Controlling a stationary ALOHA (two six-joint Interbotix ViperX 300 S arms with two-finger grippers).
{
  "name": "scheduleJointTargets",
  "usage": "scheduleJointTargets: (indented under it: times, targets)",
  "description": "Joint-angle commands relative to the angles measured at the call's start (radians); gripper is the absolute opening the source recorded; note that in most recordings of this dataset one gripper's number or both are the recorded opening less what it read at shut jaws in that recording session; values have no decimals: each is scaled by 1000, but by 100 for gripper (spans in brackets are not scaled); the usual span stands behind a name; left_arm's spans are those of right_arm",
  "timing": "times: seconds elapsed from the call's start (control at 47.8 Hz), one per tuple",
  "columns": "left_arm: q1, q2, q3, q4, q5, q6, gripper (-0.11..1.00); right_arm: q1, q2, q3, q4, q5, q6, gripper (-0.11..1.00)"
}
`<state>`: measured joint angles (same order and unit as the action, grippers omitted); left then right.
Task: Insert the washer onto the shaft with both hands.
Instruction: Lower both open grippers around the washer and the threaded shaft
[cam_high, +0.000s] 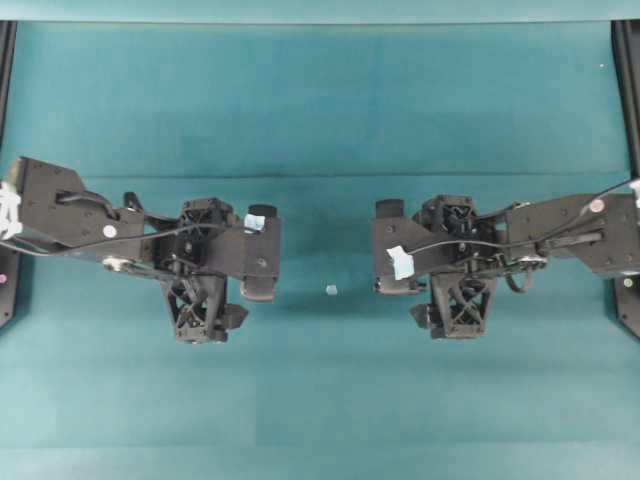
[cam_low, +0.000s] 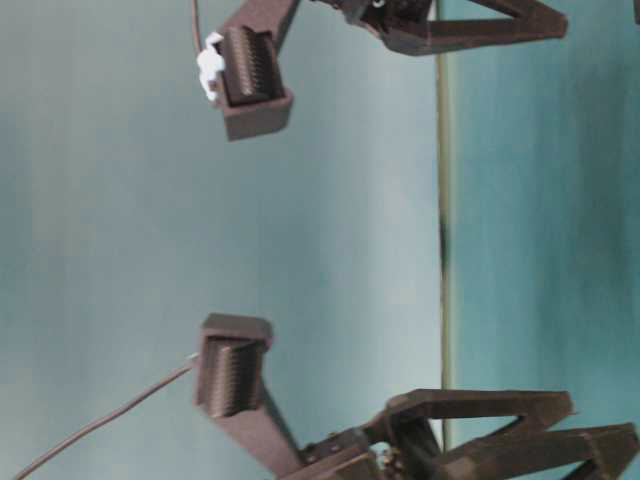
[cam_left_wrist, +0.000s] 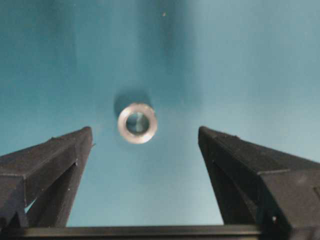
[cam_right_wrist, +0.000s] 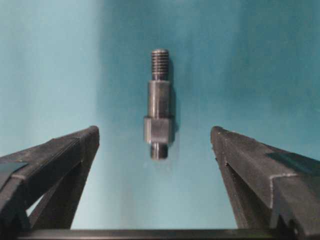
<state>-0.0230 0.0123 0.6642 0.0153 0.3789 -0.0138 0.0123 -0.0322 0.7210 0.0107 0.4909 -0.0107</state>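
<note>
Nothing joined yet. Washer (cam_left_wrist: 137, 123) lay flat on the teal desk (cam_left_wrist: 240, 60) ahead of the spread, empty left claw (cam_left_wrist: 145, 137). Shaft (cam_right_wrist: 159, 104) lay before the spread right claw (cam_right_wrist: 155, 137), ungrasped. Pickup and threading both remained.

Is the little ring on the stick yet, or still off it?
Off. The washer lies flat and alone on the cloth, hole empty, while the shaft lies bare in the right wrist view.
</note>
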Motion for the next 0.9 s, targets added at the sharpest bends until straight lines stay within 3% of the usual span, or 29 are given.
scheduleJointTargets:
  times: [0.0, 0.879]
  targets:
    - [-3, 9, -11, 3, -11, 3, 95, -2, 5, -6, -3, -20, -2, 83]
    - [0, 107, -20, 2, -95, 2, 95, -15, 71, 25, -2, -104, -8, 82]
